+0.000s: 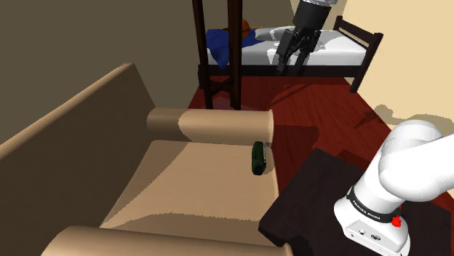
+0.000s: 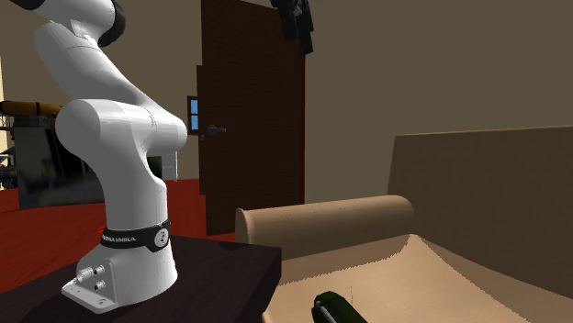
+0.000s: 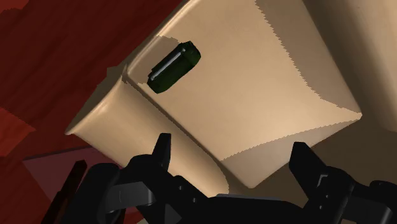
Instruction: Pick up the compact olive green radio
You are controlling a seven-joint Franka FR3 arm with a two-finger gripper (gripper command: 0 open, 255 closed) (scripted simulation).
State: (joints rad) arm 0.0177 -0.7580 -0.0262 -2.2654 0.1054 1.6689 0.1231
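Note:
A small dark olive green radio (image 1: 258, 158) lies on the tan sofa's seat (image 1: 196, 182), close to the seat's edge by the rolled armrest (image 1: 211, 125). It also sits low in the second exterior view (image 2: 338, 308). My black gripper (image 1: 291, 64) hangs high above the sofa, well clear of the radio. In the wrist view my gripper (image 3: 232, 149) is open, its fingers (image 3: 162, 153) standing wide apart with nothing between them. The radio (image 3: 174, 66) lies far beyond the fingertips, with a pale strip along its length.
My dark stand (image 1: 320, 196) sits right beside the sofa. Behind it are a bed (image 1: 327, 51) with blue bedding, dark wooden posts (image 1: 234, 51) and a red floor (image 1: 320, 109). A dark brown door (image 2: 252, 119) stands behind the arm.

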